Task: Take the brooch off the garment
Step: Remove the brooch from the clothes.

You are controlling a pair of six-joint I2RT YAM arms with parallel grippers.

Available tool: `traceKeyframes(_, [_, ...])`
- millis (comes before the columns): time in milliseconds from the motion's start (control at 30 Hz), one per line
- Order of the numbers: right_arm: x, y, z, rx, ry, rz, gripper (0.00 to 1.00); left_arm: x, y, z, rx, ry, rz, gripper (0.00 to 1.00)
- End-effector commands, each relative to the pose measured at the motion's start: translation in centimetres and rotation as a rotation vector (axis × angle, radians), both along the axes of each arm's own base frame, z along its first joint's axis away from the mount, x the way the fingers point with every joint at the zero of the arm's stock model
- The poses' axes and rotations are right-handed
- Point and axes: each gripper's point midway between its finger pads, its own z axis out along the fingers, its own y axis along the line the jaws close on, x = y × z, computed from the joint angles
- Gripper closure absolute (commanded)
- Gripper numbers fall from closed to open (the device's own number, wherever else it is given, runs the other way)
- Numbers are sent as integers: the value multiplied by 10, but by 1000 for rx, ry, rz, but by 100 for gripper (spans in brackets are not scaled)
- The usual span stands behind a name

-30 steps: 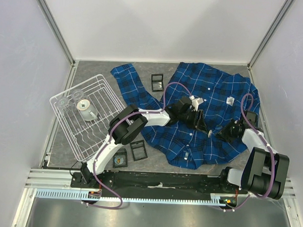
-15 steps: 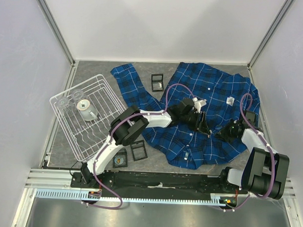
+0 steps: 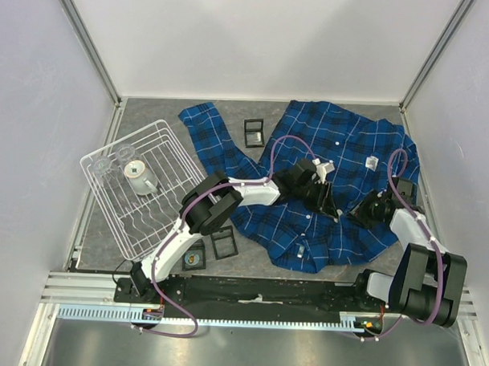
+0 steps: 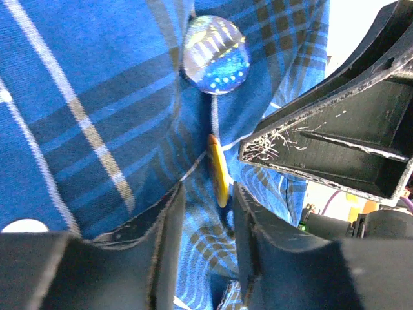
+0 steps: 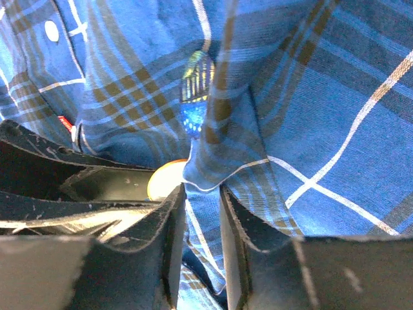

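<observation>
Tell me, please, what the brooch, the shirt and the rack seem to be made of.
Brooch: a glossy dome, probably plastic or foil under a clear coat, going by its iridescent sheen. Shirt: woven cloth, likely cotton, matte, with visible twill and creases. Rack: white-coated wire, judging by thin bent rods.

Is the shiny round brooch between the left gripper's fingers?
No, the brooch sits on the garment beyond the left gripper, outside its fingers.
</observation>
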Motion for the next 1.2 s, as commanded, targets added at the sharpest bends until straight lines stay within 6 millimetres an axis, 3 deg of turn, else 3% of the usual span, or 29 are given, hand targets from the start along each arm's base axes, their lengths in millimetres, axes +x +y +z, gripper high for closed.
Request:
traceKeyframes(0, [18, -6, 29, -54, -107, 28, 63, 0, -11, 43, -54, -109, -21, 51])
traceKeyframes(133, [21, -20, 42, -125, -124, -18, 63, -12, -25, 66, -108, -115, -65, 46])
traceKeyframes(233, [24, -30, 59, -175, -157, -63, 63, -23, -37, 65, -139, -62, -98, 45])
traceKeyframes(300, [24, -35, 72, -204, -181, -86, 63, -27, -41, 53, -135, -15, -108, 45])
traceKeyframes(433, [23, -49, 96, -283, -224, -133, 63, -39, -53, 68, -173, -28, -139, 45])
traceKeyframes(533, [21, -56, 100, -315, -220, -156, 63, -52, -65, 74, -195, -33, -173, 42])
traceKeyframes(633, [21, -51, 96, -294, -199, -126, 63, -63, -68, 64, -194, 43, -200, 44])
traceKeyframes(700, [21, -46, 92, -289, -193, -59, 63, -63, -57, 54, -167, 16, -191, 44])
traceKeyframes(733, [22, -45, 92, -297, -189, -43, 63, -53, -53, 76, -177, -54, -151, 44])
traceKeyframes(767, [20, -45, 89, -306, -173, -16, 63, -48, -47, 83, -170, -135, -154, 44])
traceKeyframes(800, [21, -41, 88, -307, -172, 7, 63, -48, -35, 76, -126, -149, -142, 44])
traceKeyframes(833, [22, -37, 89, -302, -180, 28, 63, -39, -27, 106, -152, -205, -112, 44])
traceKeyframes(867, [26, -33, 90, -300, -195, 47, 63, -38, -21, 113, -158, -223, -105, 44])
traceKeyframes(900, [29, -20, 86, -286, -190, 99, 64, -38, -9, 106, -145, -223, -94, 44])
traceKeyframes(933, [32, -13, 86, -281, -187, 125, 65, -29, 0, 113, -151, -235, -57, 44])
traceKeyframes(967, [33, -7, 84, -284, -175, 149, 69, -28, 8, 136, -183, -253, -39, 44])
traceKeyframes(1000, [34, 5, 76, -279, -144, 183, 71, -29, 19, 130, -172, -239, -26, 45])
traceKeyframes(1067, [36, 10, 69, -281, -132, 191, 78, -20, 33, 150, -196, -266, 17, 45])
traceKeyframes(1167, [37, 20, 53, -262, -101, 221, 82, -15, 49, 148, -191, -253, 43, 45])
